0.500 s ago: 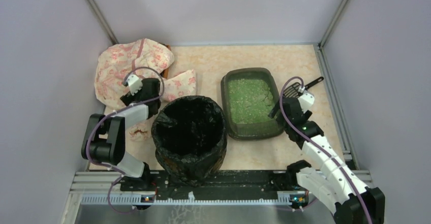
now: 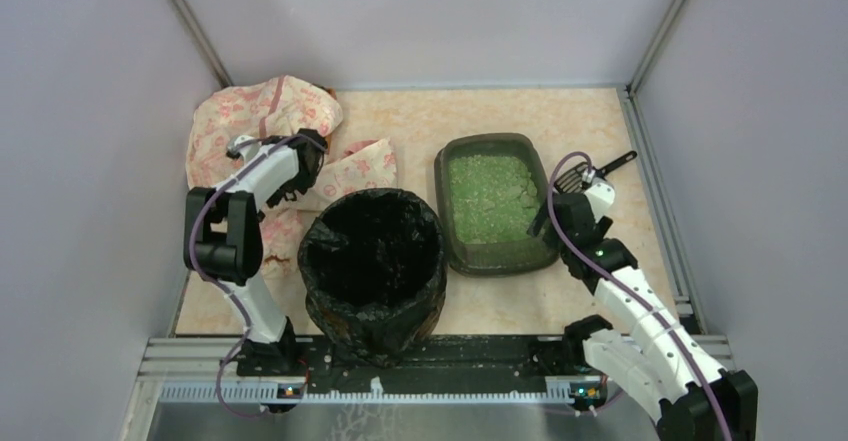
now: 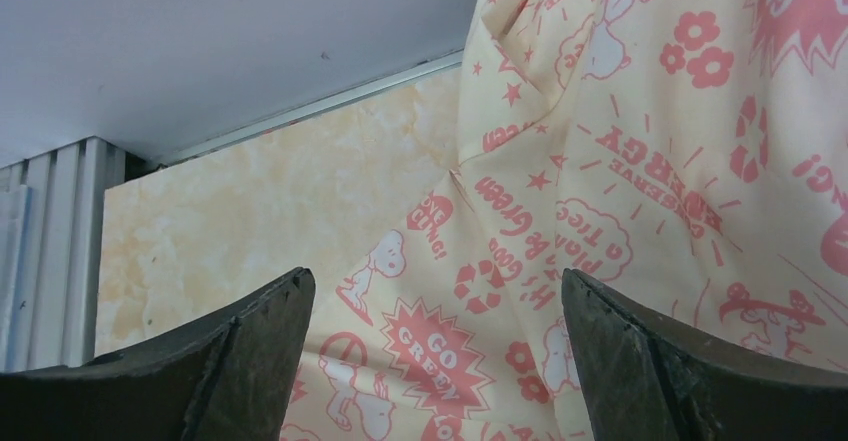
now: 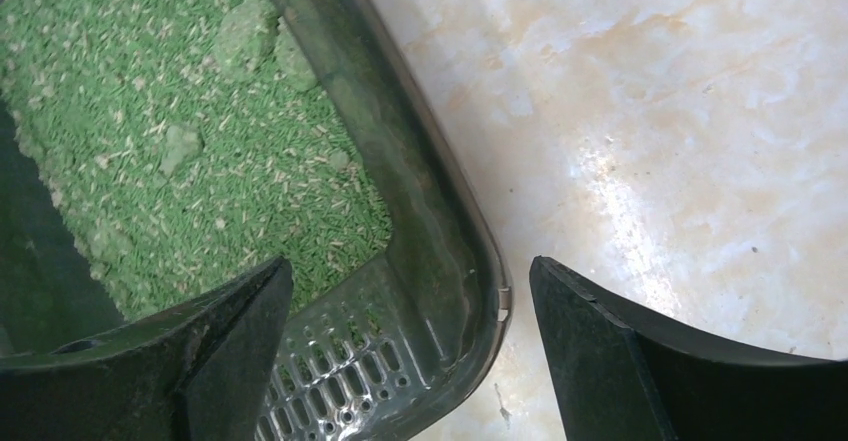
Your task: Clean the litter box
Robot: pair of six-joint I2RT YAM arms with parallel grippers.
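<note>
Two wide-spread right jaws straddle the litter box (image 4: 430, 261) rim.

Cream red-printed cloth bag (image 2: 250, 111) at far left, black-lined round bin (image 2: 340, 316) near it on marbled table (image 2: 420, 121)

Looks down from high behind the near edge of the table (image 2: 500, 306) in the top view, far enough to hold all of it, the printed bag (image 2: 240, 121) and the litter box (image 2: 500, 258). Sits close over that same bag on the left wrist, aimed low across it toward the table's edge and a wall (image 3: 200, 41). Points steeply down on the right wrist, very near one corner of that same litter box.
</note>
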